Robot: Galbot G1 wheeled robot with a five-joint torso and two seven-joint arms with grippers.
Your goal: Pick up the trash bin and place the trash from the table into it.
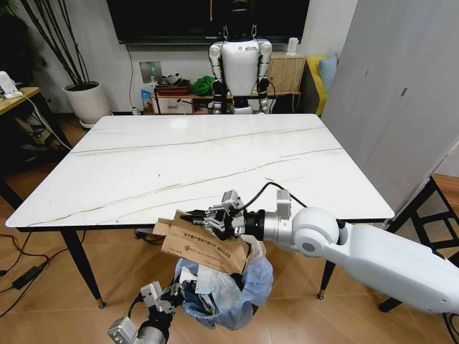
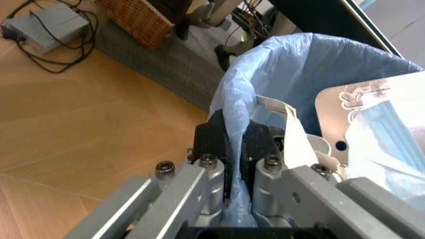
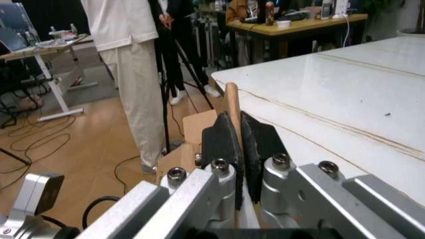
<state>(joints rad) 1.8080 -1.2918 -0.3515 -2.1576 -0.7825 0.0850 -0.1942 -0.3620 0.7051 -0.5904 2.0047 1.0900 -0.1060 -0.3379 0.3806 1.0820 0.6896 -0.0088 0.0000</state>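
The right gripper [image 1: 215,222] is clamped on a torn piece of brown cardboard [image 1: 201,247], holding it just off the near edge of the table [image 1: 215,158] and directly above the trash bin [image 1: 233,294]. The cardboard's thin edge sits pinched between the dark pads [image 3: 222,142]. Below, the left gripper [image 2: 232,144] is closed on the rim of the bin's light-blue bag [image 2: 292,64], holding the bin under the table edge with paper and a face mask [image 2: 391,134] already inside.
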